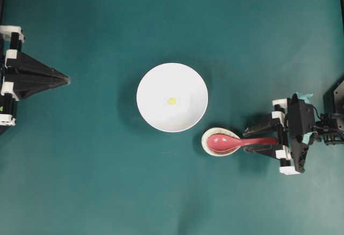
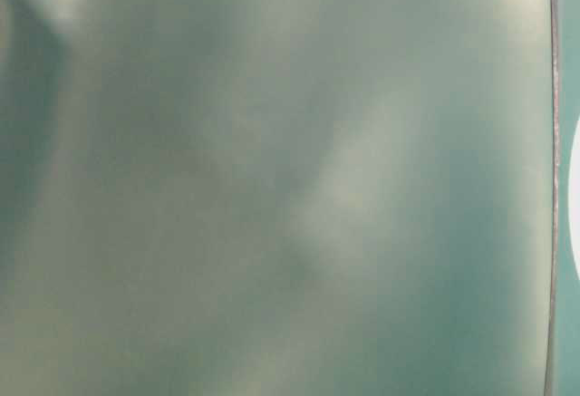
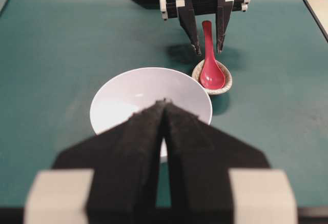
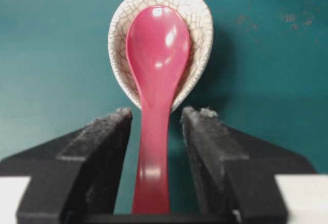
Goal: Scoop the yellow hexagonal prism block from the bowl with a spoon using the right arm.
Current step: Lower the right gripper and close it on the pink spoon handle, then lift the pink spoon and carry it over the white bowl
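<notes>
Right end effector [image 4: 156,119] fingers straddle glossy pink-red spoon [image 4: 155,75] handle, untouched.

A robotics lab test bench: a counter [image 1: 97,181] covered in plain teal matting, black rails along its edges, and two fixed black robot arms facing each other, the left end effector [image 1: 65,78] opposite the right end effector [image 1: 249,140], with only staged tableware between them.

The tabletop [image 1: 97,181] is dark teal. The bowl [image 1: 172,97] is plain white, the block [image 1: 171,101] yellow. The spoon [image 4: 156,80] is glossy pink-red, its dish [image 4: 197,14] off-white with dark crackle lines.
</notes>
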{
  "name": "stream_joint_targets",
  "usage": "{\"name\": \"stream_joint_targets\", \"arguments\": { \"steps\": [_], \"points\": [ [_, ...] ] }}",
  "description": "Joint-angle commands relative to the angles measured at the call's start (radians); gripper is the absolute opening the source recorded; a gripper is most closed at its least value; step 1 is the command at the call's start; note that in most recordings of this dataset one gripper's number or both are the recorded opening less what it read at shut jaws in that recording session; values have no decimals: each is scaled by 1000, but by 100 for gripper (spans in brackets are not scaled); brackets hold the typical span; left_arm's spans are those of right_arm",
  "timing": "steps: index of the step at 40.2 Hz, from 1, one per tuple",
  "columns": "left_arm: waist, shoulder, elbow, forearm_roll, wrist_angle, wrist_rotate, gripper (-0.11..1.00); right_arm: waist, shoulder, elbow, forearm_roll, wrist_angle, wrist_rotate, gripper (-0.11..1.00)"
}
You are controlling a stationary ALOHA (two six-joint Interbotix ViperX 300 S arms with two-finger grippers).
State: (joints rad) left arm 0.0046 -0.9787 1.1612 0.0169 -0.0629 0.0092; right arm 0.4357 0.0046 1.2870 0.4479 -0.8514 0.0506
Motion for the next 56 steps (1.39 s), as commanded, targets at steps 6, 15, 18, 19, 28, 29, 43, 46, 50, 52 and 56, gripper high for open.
{"name": "stream_joint_targets", "arguments": {
  "steps": [6,15,18,19,28,29,43,46,50,52,56],
  "points": [
    [2,8,-21,2,-5,0,-1,3,-6,-6,-2,-11,-5,44],
    [2,8,-20,2,-6,0,-1,3,-12,-11,-2,-11,-9,22],
    [2,8,-21,2,-6,0,-1,2,-32,-12,-2,-3,-15,22],
    [2,8,-21,2,-6,2,-1,-2,-41,-12,-2,3,-17,22],
    [2,8,-21,2,-5,5,-1,-26,-175,-25,-3,83,-54,22],
    [2,8,-21,2,-5,5,-1,-29,-196,-31,-2,101,-63,22],
    [2,8,-20,2,15,5,-1,-192,-437,-143,-2,453,-212,22],
    [2,8,-20,2,23,5,-1,-247,-465,-183,-3,534,-236,22],
    [2,8,-21,2,32,5,-1,-316,-476,-232,-3,647,-262,22],
    [2,8,-20,2,34,5,-1,-353,-472,-261,-5,712,-275,22],
    [2,8,-20,2,38,5,-1,-417,-457,-319,-9,833,-287,22]
  ]
}}
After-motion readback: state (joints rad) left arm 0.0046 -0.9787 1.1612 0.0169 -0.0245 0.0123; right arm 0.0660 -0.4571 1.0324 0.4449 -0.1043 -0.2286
